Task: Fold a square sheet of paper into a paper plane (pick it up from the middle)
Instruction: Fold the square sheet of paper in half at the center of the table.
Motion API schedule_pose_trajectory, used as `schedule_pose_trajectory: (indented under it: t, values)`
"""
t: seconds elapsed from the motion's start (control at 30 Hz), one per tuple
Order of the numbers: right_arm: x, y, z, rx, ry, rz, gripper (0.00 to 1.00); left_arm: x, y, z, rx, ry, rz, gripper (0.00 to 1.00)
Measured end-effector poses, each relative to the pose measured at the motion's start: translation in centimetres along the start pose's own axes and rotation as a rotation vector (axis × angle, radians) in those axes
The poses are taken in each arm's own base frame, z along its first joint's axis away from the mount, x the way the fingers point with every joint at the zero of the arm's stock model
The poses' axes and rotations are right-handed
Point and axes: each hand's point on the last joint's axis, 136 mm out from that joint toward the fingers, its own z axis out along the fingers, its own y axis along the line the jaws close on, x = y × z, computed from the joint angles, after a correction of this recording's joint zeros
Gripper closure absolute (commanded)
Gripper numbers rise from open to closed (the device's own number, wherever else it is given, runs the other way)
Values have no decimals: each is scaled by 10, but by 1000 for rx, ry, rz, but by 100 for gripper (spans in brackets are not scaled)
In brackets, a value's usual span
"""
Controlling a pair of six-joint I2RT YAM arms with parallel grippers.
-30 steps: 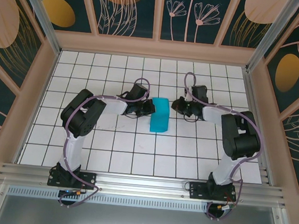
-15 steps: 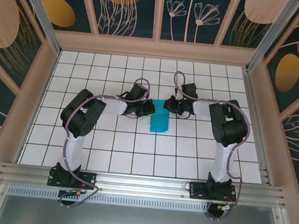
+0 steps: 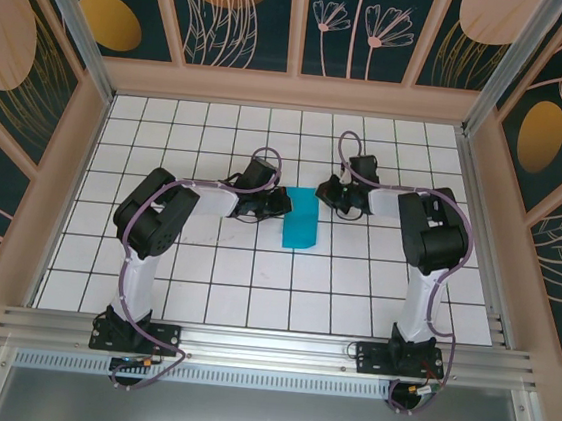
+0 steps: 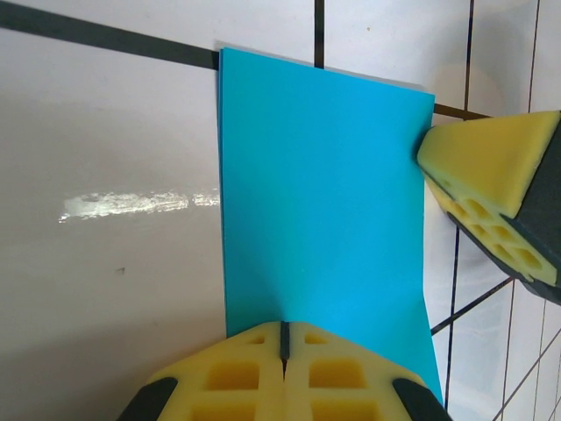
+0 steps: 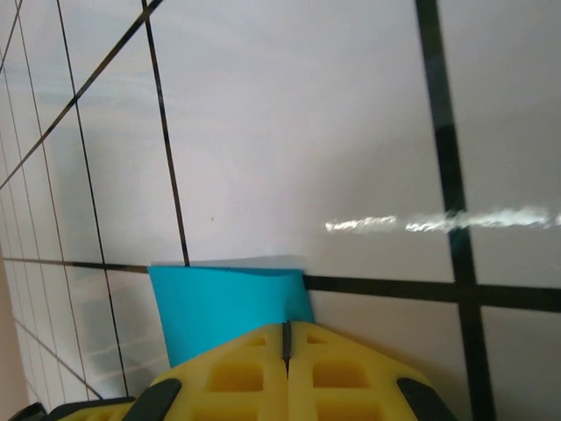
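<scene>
Right gripper (image 3: 325, 196) backs off toward 3 o'clock, leaving the folded teal sheet (image 3: 300, 221) lying flat.
It's a narrow strip mid-way across the tiled table (image 3: 205, 263), long axis 12-to-6. Left gripper (image 3: 280, 202) bears on its 9 o'clock edge, fingers clenched together. The right one, also clenched and holding nothing, touches the 2 o'clock corner. Both look equally near for the next crease.

Flat teal-blue paper sheet (image 4: 324, 202) lies on the white tiled table (image 4: 105, 263), left gripper (image 4: 284, 338) with yellow jaws closed at its near edge, right gripper (image 4: 447, 165) touching another edge
</scene>
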Motion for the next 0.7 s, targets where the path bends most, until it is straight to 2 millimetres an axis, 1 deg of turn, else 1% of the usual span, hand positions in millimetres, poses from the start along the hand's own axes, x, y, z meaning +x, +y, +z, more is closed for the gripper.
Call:
schedule_pose_trajectory:
  t: [0.07, 0.17, 0.27, 0.33, 0.4, 0.47, 0.53, 0.6, 0.7]
  values:
    - [-5, 0, -3, 8, -28, -2, 99, 0, 0, 0, 0, 1, 0, 93]
    - [-9, 5, -19, -15, -80, -4, 99, 0, 0, 0, 2, -1, 1, 94]
    - [-10, 21, -35, -59, -107, -17, 98, 0, 0, 0, 4, -4, 3, 94]
    - [-7, 33, -39, -86, -103, -36, 98, 0, 0, 0, 5, -4, 3, 94]
    - [5, 43, -39, -106, -73, -57, 98, 0, 0, 0, 5, -4, 3, 94]
    - [24, 44, -35, -109, -20, -67, 98, 0, 0, 0, 5, -4, 3, 94]
    - [43, 40, -31, -99, 36, -72, 98, 0, 0, 0, 5, -4, 3, 94]
    - [60, 31, -29, -80, 92, -68, 98, 0, 0, 0, 5, -4, 3, 94]
    - [72, 24, -30, -61, 145, -76, 98, 0, 0, 0, 5, -4, 3, 94]
